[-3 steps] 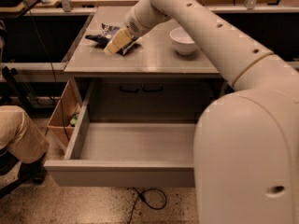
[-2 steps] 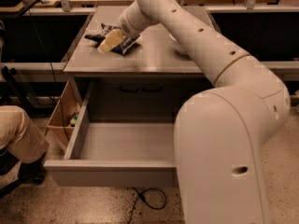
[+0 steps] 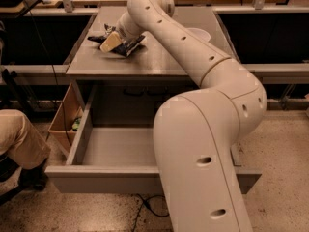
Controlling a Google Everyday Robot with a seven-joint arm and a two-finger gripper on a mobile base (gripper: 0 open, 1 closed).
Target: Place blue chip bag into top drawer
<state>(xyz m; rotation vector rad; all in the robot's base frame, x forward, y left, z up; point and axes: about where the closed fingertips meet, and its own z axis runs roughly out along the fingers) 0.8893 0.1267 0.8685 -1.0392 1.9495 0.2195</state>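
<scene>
The blue chip bag (image 3: 126,46) lies crinkled on the left part of the grey table top (image 3: 159,57). My gripper (image 3: 107,41) is down on the bag's left side, its tan fingers (image 3: 110,40) touching the foil. The arm reaches over the table from the lower right and hides much of the scene. The top drawer (image 3: 101,151) stands pulled out wide below the table, its grey floor bare where it shows; its right half is hidden behind my arm.
A white bowl (image 3: 199,33) sits on the table's right part, partly behind my arm. A tan cardboard box (image 3: 66,117) stands left of the drawer. A person's knee (image 3: 19,134) is at the left edge. A cable (image 3: 147,204) lies on the floor.
My arm has shifted so its lower part now crosses the middle of the frame in front of the drawer. The gripper stays on the bag at the table's left.
</scene>
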